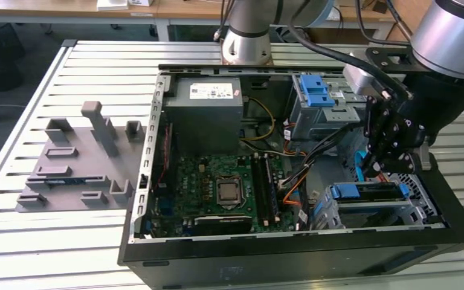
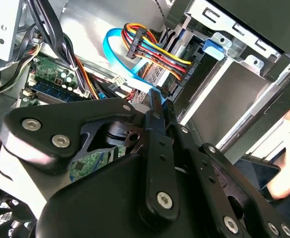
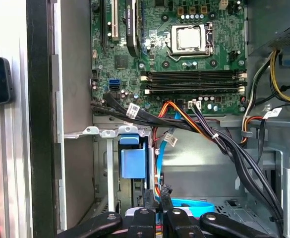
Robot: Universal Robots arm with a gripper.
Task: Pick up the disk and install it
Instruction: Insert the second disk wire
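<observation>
Disk [image 1: 369, 193], a flat rectangular drive with blue plastic rails and end tabs, lies level in the lower metal bay at the front corner of the open black computer case [image 1: 296, 254], on the exterior view's right. One of its blue end tabs [image 3: 133, 161] faces up out of the bay's silver frame in the first wrist view, and shows again in the second wrist view [image 2: 211, 47].

The black linkage gripper [image 1: 379, 170] hangs inside the case just above and behind that bay, apart from the disk. Its fingers [image 2: 156, 111] are drawn close together, next to a light-blue flat data cable [image 2: 116, 49] and a bundle of red, yellow and orange power wires [image 2: 157, 49]. Whether they pinch anything I cannot tell.

Further into the case sit the green motherboard [image 1: 215, 181] with its bare silver processor socket [image 1: 229, 190], a grey boxy power supply with a white sticker [image 1: 208, 109], and an upper metal drive cage with two blue tabs [image 1: 316, 93]. The case rests on a silver slatted table [image 1: 55, 241], with a grey moulded fixture of upright blocks [image 1: 79, 163] on the exterior view's left. A person's hand [image 2: 289, 168] is at the case's edge.
</observation>
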